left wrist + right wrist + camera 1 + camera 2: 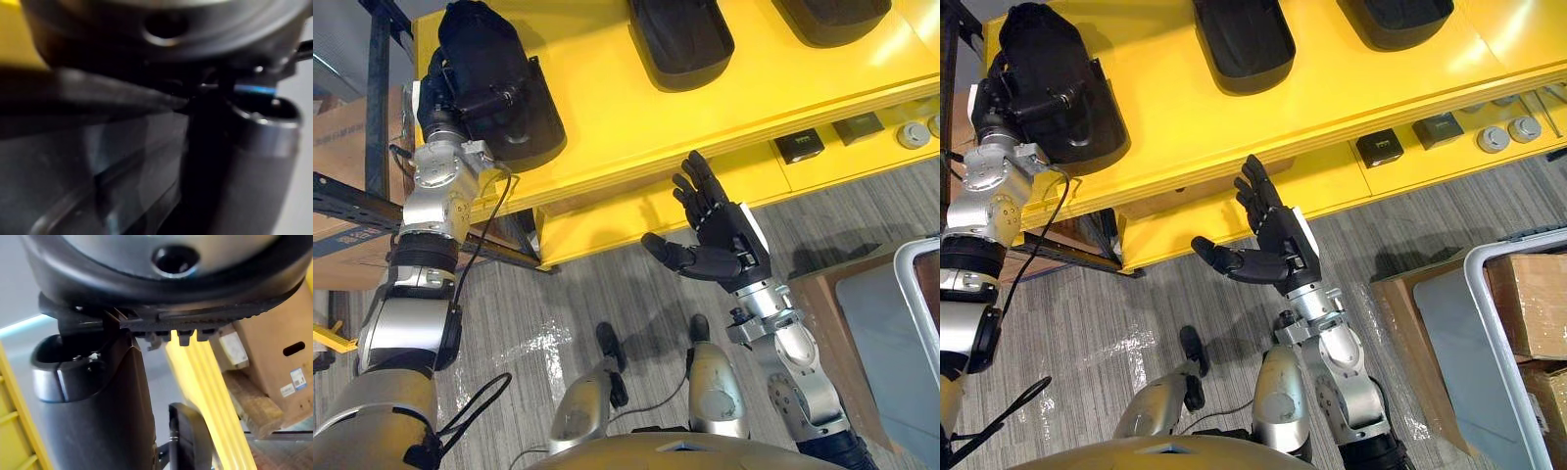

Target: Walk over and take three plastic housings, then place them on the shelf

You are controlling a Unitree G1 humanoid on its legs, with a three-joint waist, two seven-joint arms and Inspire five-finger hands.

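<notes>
The right hand (720, 235) hangs in the air just short of the shelf's front lip, fingers straight and fanned upward, thumb stuck out sideways. It's released, with nothing in it and touching nothing. Below it is grey wood-grain floor (607, 294), and off to its right, low down, a brown cardboard box (1533, 304).

Just past its fingertips runs the yellow shelf (607, 108), a smooth painted board with a lower ledge under it. Small black boxes (798, 145) and round grey parts (913, 134) sit on that ledge, to the right of the hand.

Well to the left, the left hand (475, 93) is at the left side of a housing (540, 122) at the shelf's end, with only its thumb reaching over it. The housing is black, matte plastic, a long rounded trough. The hand's dark bulk blends into it, so I can't tell if the fingers grip it or just rest there.

Beyond the right hand sits a second housing (680, 39) of the same oval tub shape, its rounded end facing the front edge. A third housing (827, 20) sits further right. All three have their long axes running front to back across the shelf.
</notes>
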